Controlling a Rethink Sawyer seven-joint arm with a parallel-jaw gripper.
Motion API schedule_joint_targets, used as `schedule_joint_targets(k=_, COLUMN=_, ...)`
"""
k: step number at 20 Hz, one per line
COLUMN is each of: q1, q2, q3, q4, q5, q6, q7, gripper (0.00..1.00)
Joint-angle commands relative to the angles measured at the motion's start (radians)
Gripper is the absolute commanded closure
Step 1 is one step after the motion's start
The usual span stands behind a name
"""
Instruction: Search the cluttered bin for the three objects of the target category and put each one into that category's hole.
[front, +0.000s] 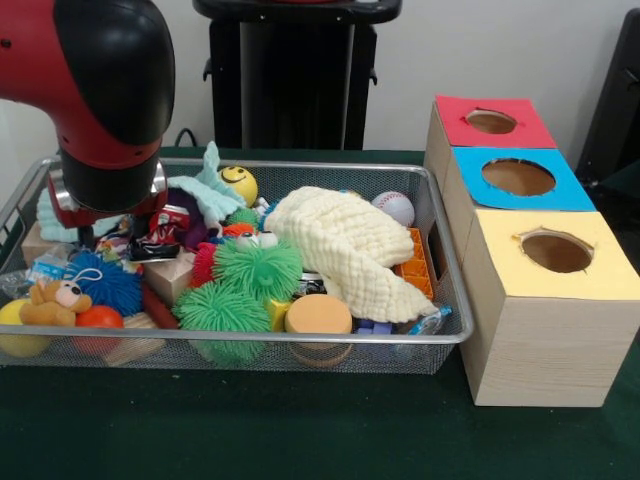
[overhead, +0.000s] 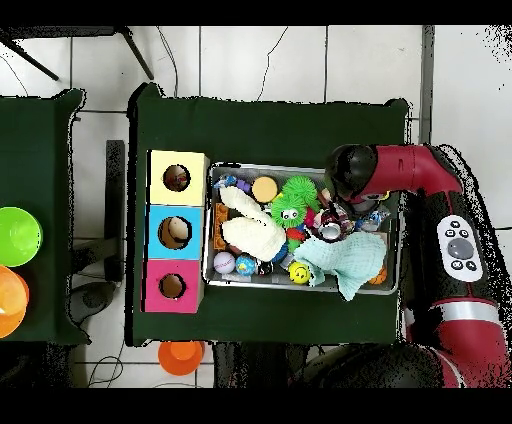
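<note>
The silver wire-mesh bin (front: 300, 338) is crammed with toys; it also shows in the overhead view (overhead: 305, 289). My red and black arm reaches down over the bin's left end. The gripper (front: 88, 236) is low among the toys under the wrist, mostly hidden, and in the overhead view the arm covers it. A small thing with red and dark patches (front: 163, 231) lies just right of the gripper, seemingly a drink can; it also shows in the overhead view (overhead: 330, 223). A multicoloured printed bundle lies beside it, under the gripper. The yellow-surround hole (front: 556, 251) tops the nearest wood box (overhead: 177, 178).
A pale yellow cloth (front: 345, 245) covers the bin's middle. Green spiky balls (front: 258, 268), a blue spiky ball (front: 105, 283), a smiley ball (front: 238, 184), a baseball (front: 395, 207) and a mint cloth (front: 205, 190) lie around. The blue-surround hole (front: 518, 177) and red-surround hole (front: 491, 121) sit behind the yellow one.
</note>
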Motion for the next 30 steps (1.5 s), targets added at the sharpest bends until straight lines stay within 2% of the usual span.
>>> schedule_joint_targets(k=1, q1=0.021, q2=0.029, q3=-0.043, q4=-0.043, q5=-0.127, q6=0.090, q7=-0.324, gripper=0.00)
schedule_joint_targets(k=6, q1=0.024, q2=0.039, q3=-0.045, q4=-0.089, q5=-0.177, q6=0.083, q7=-0.363, gripper=0.00)
schedule_joint_targets(k=15, q1=0.021, q2=0.031, q3=-0.032, q4=-0.088, q5=-0.203, q6=0.020, q7=-0.321, gripper=0.00)
schedule_joint_targets(k=23, q1=-0.022, q2=0.038, q3=0.004, q4=-0.012, q5=-0.113, q6=0.012, q7=-0.298, gripper=0.00)
schedule_joint_targets(k=30, q1=-0.068, q2=0.046, q3=0.062, q4=0.040, q5=0.000, q6=-0.017, q7=-0.272, gripper=0.00)
